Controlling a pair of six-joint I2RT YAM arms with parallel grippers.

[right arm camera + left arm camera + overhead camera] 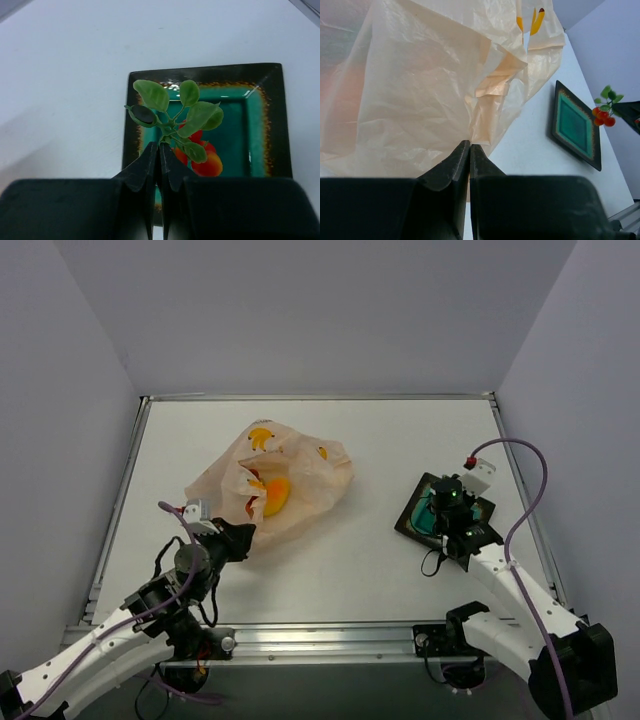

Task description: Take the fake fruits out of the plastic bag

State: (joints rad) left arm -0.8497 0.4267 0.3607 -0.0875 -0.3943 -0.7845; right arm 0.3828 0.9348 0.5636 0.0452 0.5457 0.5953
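One plastic bag (pixel 300 475) lies crumpled on the white tabletop (pixel 370 570), left of centre. It is thin, crinkly, translucent pale peach film with small yellow banana prints, three of them countable from above. Two fake fruits show through the film: one glossy, oblong yellow-orange mango (pixel 276 496) and one small red piece (pixel 251 508) just beside its left end. The left tool (pixel 470 150) has its two dark wedge-shaped fingers pressed together on the bag's near edge, with film pinched between the tips. One square tray (pixel 210 74), glazed teal inside a dark speckled rim, sits well apart on the right. Above it the right tool (pixel 159 149) is clamped on the thin green stem of one berry sprig (pixel 185 130). The sprig has about six matte oval leaves and four small round glossy red berries over the tray's teal centre. Whether the berries touch the glaze I cannot tell.
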